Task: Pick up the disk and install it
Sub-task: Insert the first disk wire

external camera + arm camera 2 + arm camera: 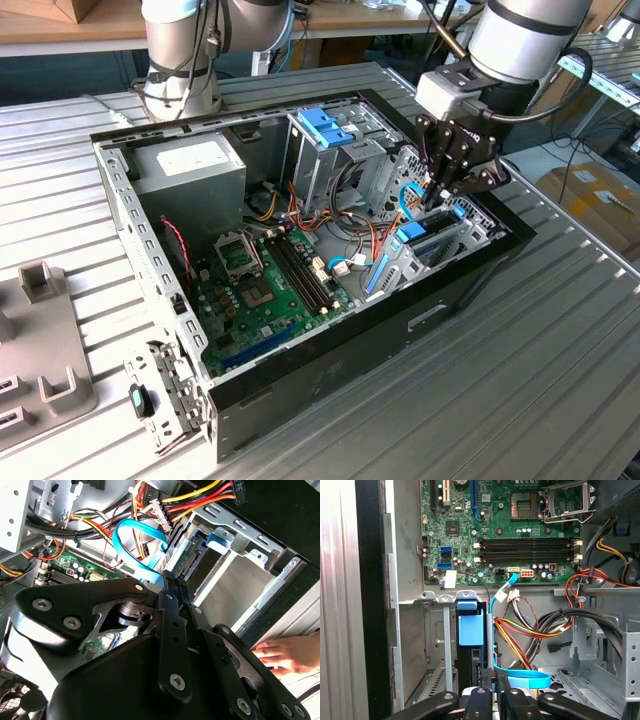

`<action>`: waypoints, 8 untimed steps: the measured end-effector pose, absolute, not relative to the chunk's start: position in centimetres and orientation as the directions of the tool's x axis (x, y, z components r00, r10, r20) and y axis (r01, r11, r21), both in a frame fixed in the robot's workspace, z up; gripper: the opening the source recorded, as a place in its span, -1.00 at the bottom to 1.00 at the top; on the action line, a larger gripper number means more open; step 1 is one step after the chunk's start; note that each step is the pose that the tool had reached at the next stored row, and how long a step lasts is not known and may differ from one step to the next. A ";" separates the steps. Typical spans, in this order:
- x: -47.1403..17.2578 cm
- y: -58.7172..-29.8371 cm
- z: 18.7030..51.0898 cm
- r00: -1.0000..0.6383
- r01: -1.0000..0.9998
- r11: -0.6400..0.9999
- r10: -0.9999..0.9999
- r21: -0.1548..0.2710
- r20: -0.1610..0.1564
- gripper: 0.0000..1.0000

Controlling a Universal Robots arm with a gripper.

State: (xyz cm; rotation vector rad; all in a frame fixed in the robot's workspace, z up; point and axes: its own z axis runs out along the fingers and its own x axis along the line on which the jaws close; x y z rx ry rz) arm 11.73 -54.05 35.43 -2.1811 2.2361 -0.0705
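Note:
The disk (424,233) stands on edge in the drive bay at the case wall on the exterior view's right, its light-blue carrier rail facing up. In the first wrist view the disk (470,630) shows as a light-blue tab over a dark body set between the bay's metal walls. My gripper (441,196) hangs just above the bay, fingers drawn together. In the second wrist view the gripper (168,578) has its shut tips right at the connector end of the disk (192,555). I see the end of a blue cable between the fingers, and whether they touch the disk is unclear.
The open computer case (330,370) holds a motherboard (265,285), a power supply (190,165) and a metal cage with a blue latch (325,125). A blue cable (130,535) and coloured wires (520,635) lie beside the bay. A person's hand (285,655) rests outside the case.

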 end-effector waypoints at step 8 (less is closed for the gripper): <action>11.7 -54.4 35.4 -0.025 -0.999 0.024 -0.999 -0.044 0.019 -0.68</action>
